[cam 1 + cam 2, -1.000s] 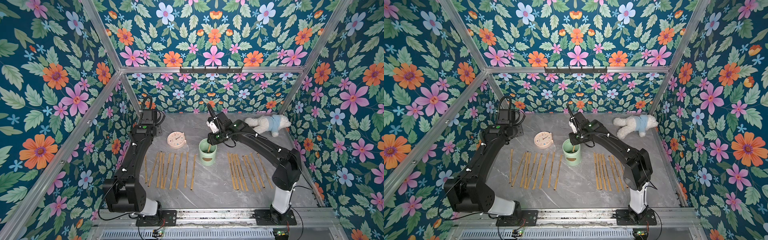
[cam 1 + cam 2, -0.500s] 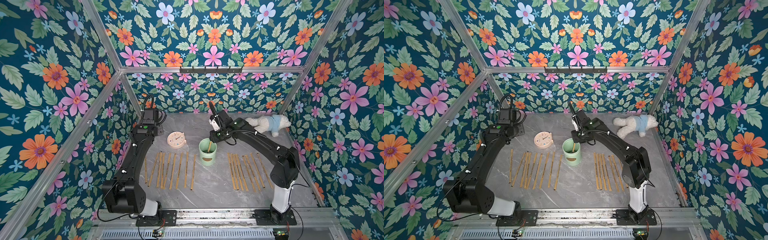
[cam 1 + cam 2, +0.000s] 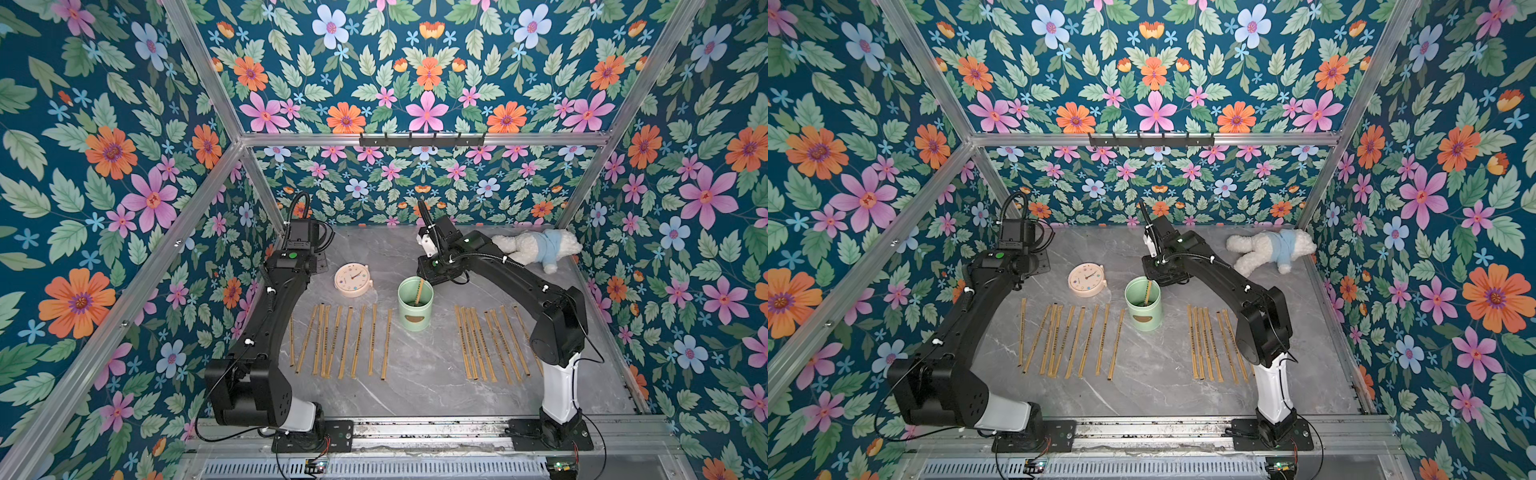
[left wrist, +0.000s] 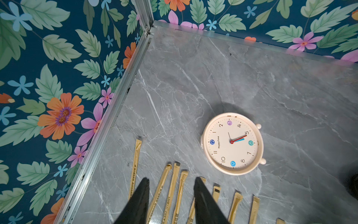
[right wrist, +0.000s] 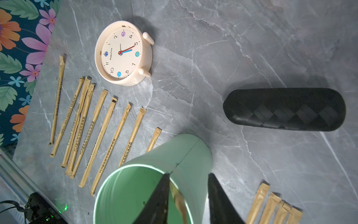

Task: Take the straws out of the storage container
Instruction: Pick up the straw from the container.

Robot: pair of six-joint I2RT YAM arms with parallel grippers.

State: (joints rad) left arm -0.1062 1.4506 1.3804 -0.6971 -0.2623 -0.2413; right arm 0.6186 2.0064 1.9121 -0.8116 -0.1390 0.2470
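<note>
- At the middle of the surface [image 3: 415, 386], in both top views: storage container [image 3: 415, 309] [image 3: 1144, 311], upright, brown label toward the front edge.
- Inside it: a single straw [image 3: 420, 291] [image 3: 1147, 292], leaning against the far wall, its top end near the rim.
- Right claw [image 5: 188, 174]: open, straddling the far rim with one finger inside the container and one outside; straw just beside the inner finger, not clamped.
- Left claw [image 4: 171, 179]: open, holding nothing, hovering over the far ends of the left row.
- Flat on the surface, left of the container: a row of straws [image 3: 340, 340], roughly parallel, a few touching.
- Right of the container: another row of straws [image 3: 490, 343], partly hidden by the right arm.
- Behind the left row: round pinkish clock [image 3: 352, 280], lying face up.
- Far right corner: white plush toy [image 3: 536, 247] in a blue top, lying down.
- In the right wrist view: dark oblong case [image 5: 284, 109] with a woven pattern, apart from the container.
</note>
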